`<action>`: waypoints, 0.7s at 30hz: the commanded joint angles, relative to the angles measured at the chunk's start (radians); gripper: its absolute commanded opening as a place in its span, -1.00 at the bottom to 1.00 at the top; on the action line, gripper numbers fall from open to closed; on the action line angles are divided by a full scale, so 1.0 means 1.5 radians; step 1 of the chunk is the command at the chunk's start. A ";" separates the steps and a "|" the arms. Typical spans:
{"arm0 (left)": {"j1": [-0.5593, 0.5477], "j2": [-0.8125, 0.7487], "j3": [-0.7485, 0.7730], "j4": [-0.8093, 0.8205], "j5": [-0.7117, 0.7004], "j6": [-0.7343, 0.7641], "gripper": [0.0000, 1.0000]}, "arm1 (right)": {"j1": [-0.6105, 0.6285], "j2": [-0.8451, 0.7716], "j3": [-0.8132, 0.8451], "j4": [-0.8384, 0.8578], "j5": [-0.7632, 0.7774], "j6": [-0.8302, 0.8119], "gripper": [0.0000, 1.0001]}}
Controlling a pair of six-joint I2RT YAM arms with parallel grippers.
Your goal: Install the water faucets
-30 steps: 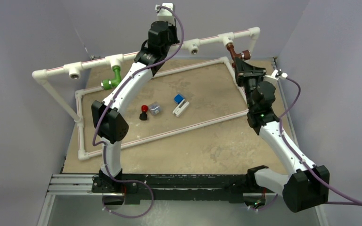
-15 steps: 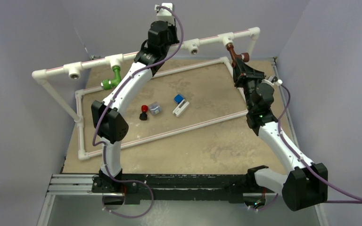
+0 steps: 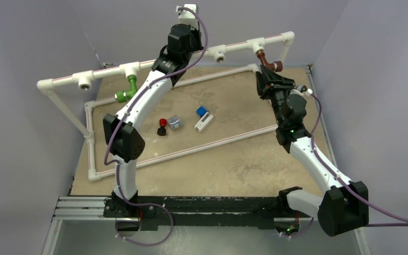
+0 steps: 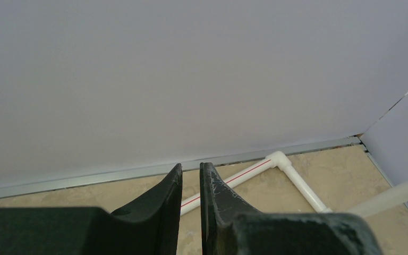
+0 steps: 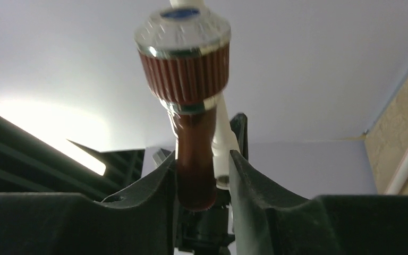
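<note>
R gripper (image 5: 202, 158): jaws part-open, straddling the reddish-brown faucet (image 5: 192, 111) low on its body. There's a clear gap betw. the faucet and one finger, w/ white pipe showing thru it. The other finger is right at the body, can't tell if touching. No firm clamp. In wrist view the faucet's long axis runs up the frame, from betw. the fingers to a ribbed red collar w/ clear cap at top. In top view it hangs fr. the rightmost tee (image 3: 256, 45) of the raised pipe rail (image 3: 103, 74): stem up in the tee, body slanting down and right, wide ribbed end twd the right wall, gripper just on its near side. L gripper (image 4: 191, 171): fingers closed to a thin slit, nothing in it, up by the middle of the rail, aimed at the back wall, w/ a corner of the floor pipe frame (image 4: 279, 158) below. The green faucet (image 3: 126, 90) hangs at the 2nd tee fr. left (image 3: 130, 68), stem up into it, mouth twd near-left, well apart fr. both grippers. On the table (image 3: 234, 164), inside the frame: red-and-black knob (image 3: 162, 126), small grey cube (image 3: 175, 122), blue-white block (image 3: 203, 118), all close together.
</note>
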 commanded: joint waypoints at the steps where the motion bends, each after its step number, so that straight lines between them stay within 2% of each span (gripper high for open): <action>1: -0.018 0.038 -0.041 -0.171 0.040 -0.003 -0.68 | 0.018 -0.002 0.016 0.012 -0.044 0.006 -0.15; 13: -0.018 0.037 -0.040 -0.171 0.037 0.001 -0.68 | 0.018 -0.029 0.035 -0.049 -0.026 -0.063 0.41; 21: -0.017 0.040 -0.036 -0.172 0.036 0.002 -0.67 | 0.018 -0.097 0.031 -0.090 -0.024 -0.230 0.52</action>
